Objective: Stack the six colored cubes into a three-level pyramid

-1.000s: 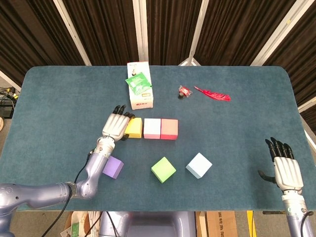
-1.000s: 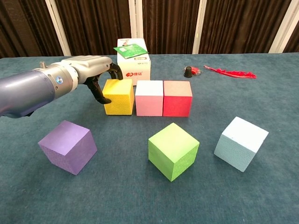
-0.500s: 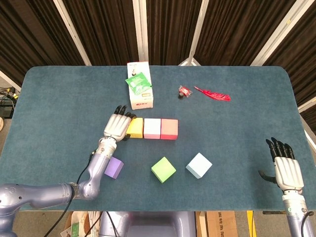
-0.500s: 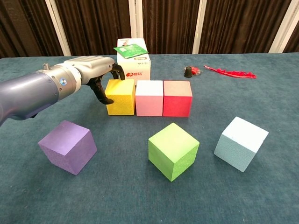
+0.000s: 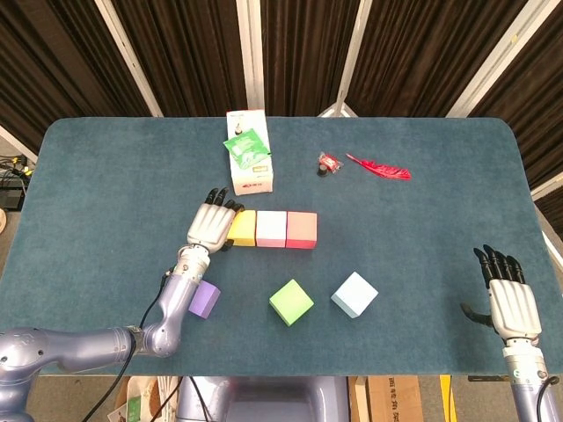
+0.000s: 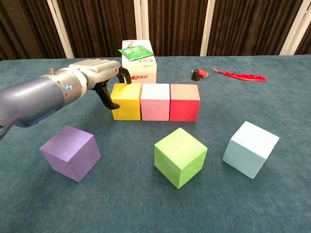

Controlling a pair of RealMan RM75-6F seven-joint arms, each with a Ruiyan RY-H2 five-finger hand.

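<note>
Now the yellow cube (image 6: pixel 126 101) sits at mid-table, touching the pink cube (image 6: pixel 155 101), which touches the red cube (image 6: pixel 184 102): a bottom row of three. The left hand (image 6: pixel 99 73) curls its fingers over the yellow cube's 9 o'clock side, pressing more than gripping. A good finish calls for a straight, gentle push toward 3 o'clock, no twist. The right hand (image 5: pixel 513 303) lies released at the table's 4 o'clock edge.

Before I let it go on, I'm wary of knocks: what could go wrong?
The left hand touches the yellow cube; pushing harder could shove the pink cube and red cube out of line. Pulling back, its arm might clip the purple cube.
</note>
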